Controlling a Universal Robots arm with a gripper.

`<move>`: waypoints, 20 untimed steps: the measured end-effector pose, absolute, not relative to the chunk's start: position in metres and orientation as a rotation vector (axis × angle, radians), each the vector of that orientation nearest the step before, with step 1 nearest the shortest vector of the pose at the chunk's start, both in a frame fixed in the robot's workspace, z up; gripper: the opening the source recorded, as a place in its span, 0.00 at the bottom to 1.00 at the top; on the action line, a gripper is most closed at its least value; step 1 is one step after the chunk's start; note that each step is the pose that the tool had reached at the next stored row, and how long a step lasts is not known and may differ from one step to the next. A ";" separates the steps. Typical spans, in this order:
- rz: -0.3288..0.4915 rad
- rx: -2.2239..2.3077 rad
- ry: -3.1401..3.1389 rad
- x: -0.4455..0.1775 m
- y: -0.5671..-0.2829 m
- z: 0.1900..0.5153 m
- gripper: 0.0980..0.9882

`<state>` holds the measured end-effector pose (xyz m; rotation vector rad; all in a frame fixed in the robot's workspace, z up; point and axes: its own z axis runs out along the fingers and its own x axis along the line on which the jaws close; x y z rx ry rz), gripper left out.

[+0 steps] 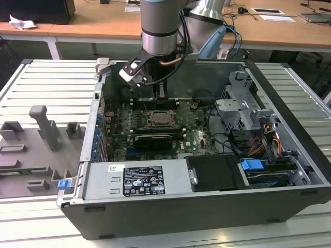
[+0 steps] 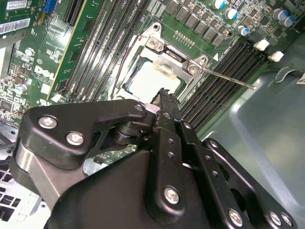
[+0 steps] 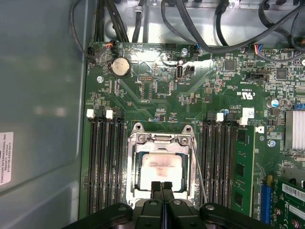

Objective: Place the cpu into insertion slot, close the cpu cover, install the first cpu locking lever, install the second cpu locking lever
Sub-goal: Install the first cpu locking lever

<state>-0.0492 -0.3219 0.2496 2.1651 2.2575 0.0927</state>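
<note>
- Slatted metal table (image 1: 36, 82) carries an open PC case (image 1: 155, 212); wooden desks (image 1: 93, 26) far behind.
- Gripper (image 3: 161, 187) hangs inside the case over the green board (image 3: 157, 100), fingertips pressed together, nothing between them.
- In the first wrist view the tips sit at one edge of the cover (image 3: 135, 164); whether they touch it can't be told.
- Cover lies flat over the slot (image 1: 160, 120).
- Cpu (image 3: 161, 168) is seated in the slot, pale top showing through the cover's window.
- Lever (image 2: 228, 78), a thin rod, starts at a cover corner and slants away, free end out over the memory slots (image 3: 102, 162).
- Memory slots flank the slot on both sides.
- Coin cell (image 3: 120, 67) is on the board, well apart from the slot.
- Drive cage (image 1: 243, 98) is at the exterior view's right of the case.
- Grey fixtures (image 1: 46, 129) stand on the table at the exterior view's left.
</note>
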 end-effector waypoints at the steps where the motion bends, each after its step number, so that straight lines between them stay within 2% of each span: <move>1: 0.093 2.165 2.257 -0.049 -0.322 0.250 0.01; 20: 0.093 2.108 2.313 -0.049 -0.322 0.270 0.01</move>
